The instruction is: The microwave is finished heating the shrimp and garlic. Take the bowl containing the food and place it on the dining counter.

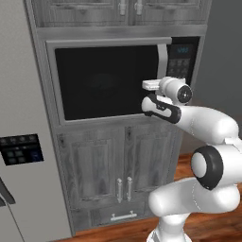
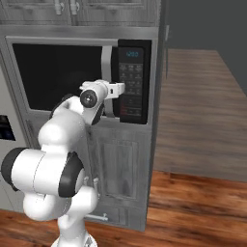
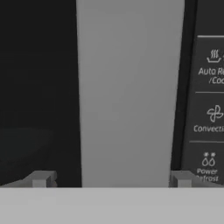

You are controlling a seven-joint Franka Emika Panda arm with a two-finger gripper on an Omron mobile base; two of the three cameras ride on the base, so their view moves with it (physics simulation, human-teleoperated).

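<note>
The microwave (image 1: 104, 82) (image 2: 58, 72) is built into the grey cabinetry, and its black glass door is closed. My gripper (image 1: 158, 87) (image 2: 116, 89) is up against the door's vertical bar handle (image 1: 163, 59) (image 2: 107, 62). In the hand view the gripper (image 3: 111, 179) is open, with one fingertip on each side of the grey handle (image 3: 129, 92) and not touching it. The black keypad (image 3: 210, 113) (image 2: 131, 82) lies just right of the handle. The dark door hides the bowl, the shrimp and the garlic. The dining counter is in view.
A grey fridge (image 1: 23, 118) with a small button panel (image 1: 20, 149) stands left of the microwave. Cabinet doors (image 1: 118, 160) sit below it, with more cabinets above. A wooden counter stretches away to the right of the cabinet column, with open wood floor in front of it.
</note>
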